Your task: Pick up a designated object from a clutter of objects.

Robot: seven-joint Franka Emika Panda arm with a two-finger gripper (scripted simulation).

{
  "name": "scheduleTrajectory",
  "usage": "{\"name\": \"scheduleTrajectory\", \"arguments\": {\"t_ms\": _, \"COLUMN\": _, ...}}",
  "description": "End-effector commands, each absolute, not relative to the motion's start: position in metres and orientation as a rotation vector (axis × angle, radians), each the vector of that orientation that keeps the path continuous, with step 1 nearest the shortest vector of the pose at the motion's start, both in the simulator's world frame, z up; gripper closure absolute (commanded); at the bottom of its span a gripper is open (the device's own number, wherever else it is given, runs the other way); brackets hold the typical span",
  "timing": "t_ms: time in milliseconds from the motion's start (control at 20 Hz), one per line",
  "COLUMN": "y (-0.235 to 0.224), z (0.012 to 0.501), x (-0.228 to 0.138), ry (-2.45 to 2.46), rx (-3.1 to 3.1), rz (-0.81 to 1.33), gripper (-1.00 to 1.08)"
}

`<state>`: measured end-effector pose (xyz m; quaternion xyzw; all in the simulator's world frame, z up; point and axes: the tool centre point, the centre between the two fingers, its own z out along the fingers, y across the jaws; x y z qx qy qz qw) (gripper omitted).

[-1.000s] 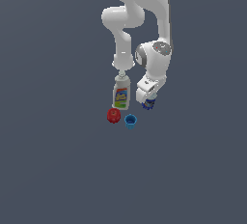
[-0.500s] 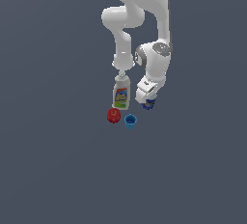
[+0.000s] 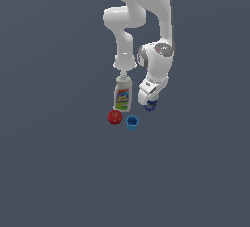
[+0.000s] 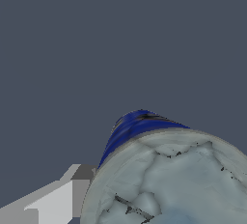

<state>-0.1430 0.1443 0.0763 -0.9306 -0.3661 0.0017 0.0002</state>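
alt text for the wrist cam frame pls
Close-up of a dark-blue can with a pale, mottled top filling the lower corner, seen from just above. One grey gripper finger shows beside it against a plain grey-blue background.

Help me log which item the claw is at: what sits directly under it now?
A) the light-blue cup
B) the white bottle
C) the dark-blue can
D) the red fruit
C: the claw is down over the dark-blue can, whose pale top fills the wrist view.

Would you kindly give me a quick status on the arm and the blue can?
End effector down on the dark-blue can, grip state unclear. One finger beside its pale top. White bottle close on the exterior view's left, not touching.
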Motion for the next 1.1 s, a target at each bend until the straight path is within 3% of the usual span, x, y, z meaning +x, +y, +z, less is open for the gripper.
{"name": "scheduleTrajectory", "arguments": {"t_ms": 0, "y": 0.145, "z": 0.082, "x": -0.14, "ry": -1.15, "rx": -2.924, "rz": 0.0, "gripper": 1.08}}
{"name": "scheduleTrajectory", "arguments": {"t_ms": 500, "y": 0.151, "z": 0.125, "x": -0.121, "ry": -1.151, "rx": -2.921, "rz": 0.0, "gripper": 1.08}}
{"name": "scheduleTrajectory", "arguments": {"t_ms": 1050, "y": 0.162, "z": 0.214, "x": -0.082, "ry": -1.151, "rx": -2.919, "rz": 0.0, "gripper": 1.08}}
